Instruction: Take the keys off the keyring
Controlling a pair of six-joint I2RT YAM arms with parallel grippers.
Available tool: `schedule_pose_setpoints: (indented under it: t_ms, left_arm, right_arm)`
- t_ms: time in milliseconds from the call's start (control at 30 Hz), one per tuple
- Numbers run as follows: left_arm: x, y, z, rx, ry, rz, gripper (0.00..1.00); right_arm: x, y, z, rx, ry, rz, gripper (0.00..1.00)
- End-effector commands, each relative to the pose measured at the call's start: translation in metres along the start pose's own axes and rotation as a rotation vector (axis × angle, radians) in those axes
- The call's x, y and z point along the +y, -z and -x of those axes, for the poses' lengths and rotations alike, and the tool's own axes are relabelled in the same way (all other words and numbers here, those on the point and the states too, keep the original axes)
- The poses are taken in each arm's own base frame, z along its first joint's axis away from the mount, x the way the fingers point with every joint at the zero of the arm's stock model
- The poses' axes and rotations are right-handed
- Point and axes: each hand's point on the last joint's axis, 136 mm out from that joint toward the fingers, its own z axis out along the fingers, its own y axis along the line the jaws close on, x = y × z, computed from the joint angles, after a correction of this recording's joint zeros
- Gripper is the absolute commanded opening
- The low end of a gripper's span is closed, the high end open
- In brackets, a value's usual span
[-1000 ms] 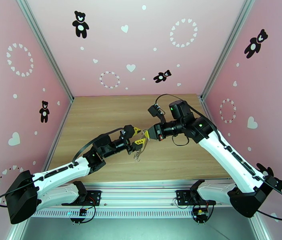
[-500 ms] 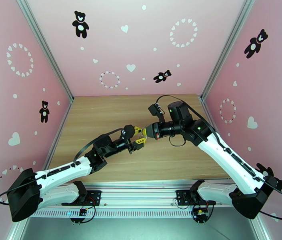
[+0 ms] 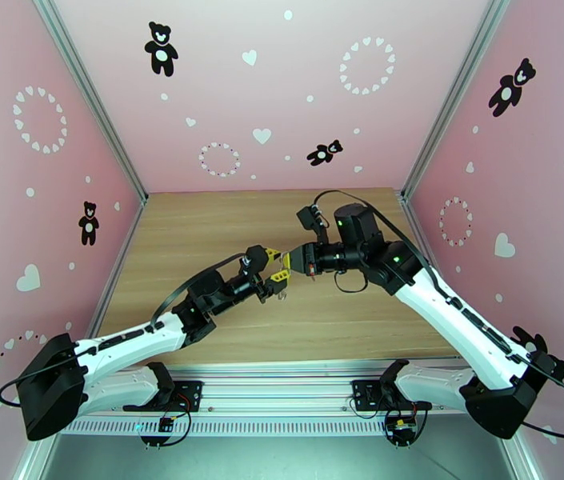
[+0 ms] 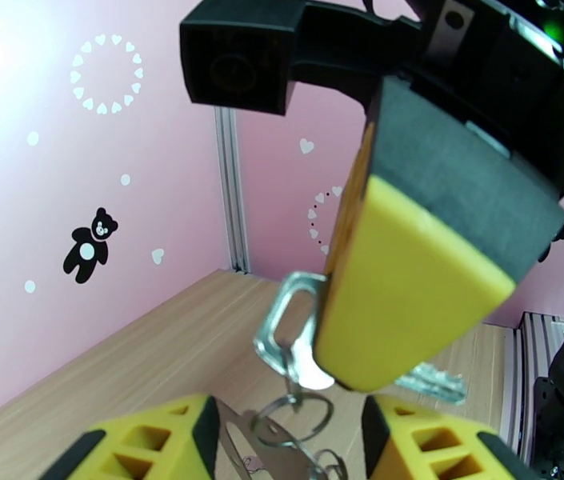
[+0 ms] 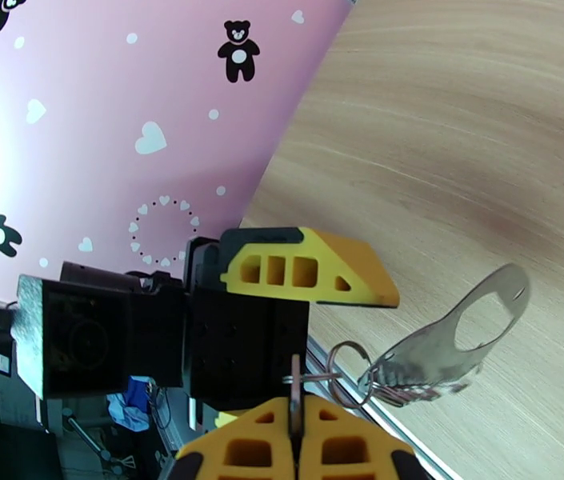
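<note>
1. Looks not done yet: small rings (image 4: pixel 294 410) + flat metal tag (image 5: pixel 458 338) hanging off a key, up in air over worktop (image 3: pixel 202 226); a key's toothed blade shows past R jaws.
2. L arm (image 3: pixel 138 338): stretched fwd, jaws apart round the rings, not squeezing.
3. R arm (image 3: pixel 450 306): angled in to meet it, jaws shut tight on a key.

High rear overview; two close opposed wrist views, keyring (image 4: pixel 268 351) between.

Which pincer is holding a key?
Right. The right pincer is clamped on a key; the left pincer is just short of it, astride its small rings.
</note>
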Motion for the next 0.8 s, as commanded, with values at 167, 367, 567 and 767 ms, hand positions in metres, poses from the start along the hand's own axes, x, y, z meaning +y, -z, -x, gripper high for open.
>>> schedule_pose_setpoints:
  t_ms: [167, 367, 567, 767]
  left_arm:
    - [0.026, -0.001, -0.005, -0.01, 0.026, 0.161, 0.47]
    - [0.02, -0.006, -0.005, -0.001, 0.02, 0.123, 0.36]
    - [0.006, -0.011, -0.006, 0.009, -0.007, 0.039, 0.3]
    - [0.011, -0.013, 0.001, -0.016, -0.01, 0.068, 0.27]
  right_arm:
    - [0.008, 0.008, 0.012, -0.079, 0.007, 0.008, 0.0]
    - [0.009, 0.008, 0.014, -0.089, 0.004, 0.013, 0.0]
    - [0.012, 0.009, 0.018, -0.101, 0.001, 0.018, 0.0]
    - [0.013, 0.01, 0.017, -0.102, -0.002, 0.022, 0.0]
